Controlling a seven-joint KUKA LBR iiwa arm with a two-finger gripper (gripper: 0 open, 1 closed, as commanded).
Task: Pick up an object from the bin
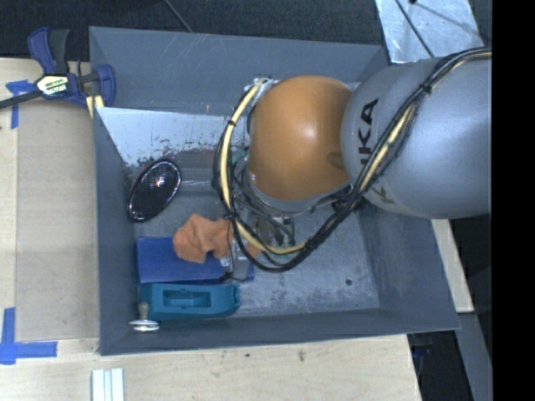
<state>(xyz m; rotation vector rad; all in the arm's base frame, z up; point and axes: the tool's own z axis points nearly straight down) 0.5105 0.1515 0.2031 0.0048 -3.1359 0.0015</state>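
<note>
The grey metal bin point(113, 266) is seen from above, and much of its middle is covered by the arm point(426, 140), which is brought in from the right and is cut off at that side. The wrist is capped by a rounded orange cover point(297, 136), and yellow and black cables point(222, 161) are looped round its left and lower sides. The gripper point(237, 261) is almost wholly hidden beneath the cover and the cables. Only a small metal part of it is seen at the lower left of the wrist, so whether it is wide, narrow or holding anything cannot be told. That part is set just beside the right edge of an orange crumpled thing point(199, 237), lumpy and soft-looking, which lies in the left half of the bin; whether the 2 are touching cannot be made out. The orange thing is laid over the upper right corner of a flat blue block point(163, 261), part of which is hidden by it. Directly below the block, along the bin's near wall, a teal piece with a rectangular recess point(188, 301) is laid, with a small silver knob point(144, 325) at its lower left end; its kind is hard to make out. Above these, near the far left slope, a glossy black oval thing point(155, 189) is seen, with light reflected on its surface.
</note>
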